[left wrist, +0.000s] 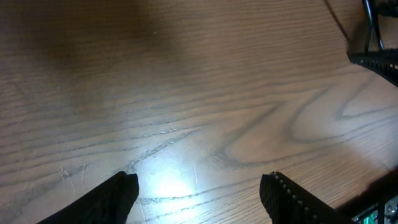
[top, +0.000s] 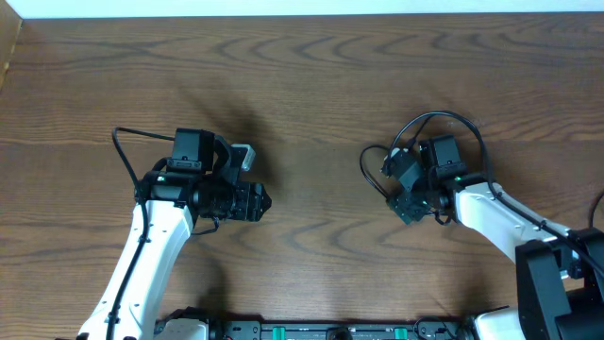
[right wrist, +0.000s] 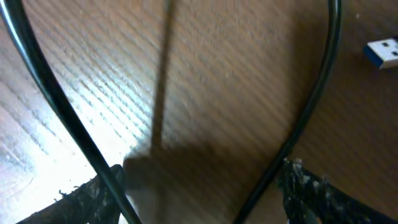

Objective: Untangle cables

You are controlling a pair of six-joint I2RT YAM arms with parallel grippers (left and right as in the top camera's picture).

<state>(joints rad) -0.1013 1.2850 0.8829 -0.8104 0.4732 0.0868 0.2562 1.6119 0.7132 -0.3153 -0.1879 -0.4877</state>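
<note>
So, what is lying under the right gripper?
Under the right gripper, a black cable loops across the wooden table, with both strands between its open jaws. A blurred grey streak cannot be identified. From overhead, the gripper covers this spot.

Even light overhead, bright glare on the table (left wrist: pixel 165 186) in both wrist views, the right one blurred.

1. the table (top: pixel 311 66) is brown wood with strong, wavy grain. a pale strip (top: pixel 311 8) runs along its far edge.
2. a black cable (top: pixel 362 165) lies in loops on its right half.
3. a small pale plug (right wrist: pixel 382 51) with a blue tip rests flat on the wood, just beside one strand of that cable.
</note>
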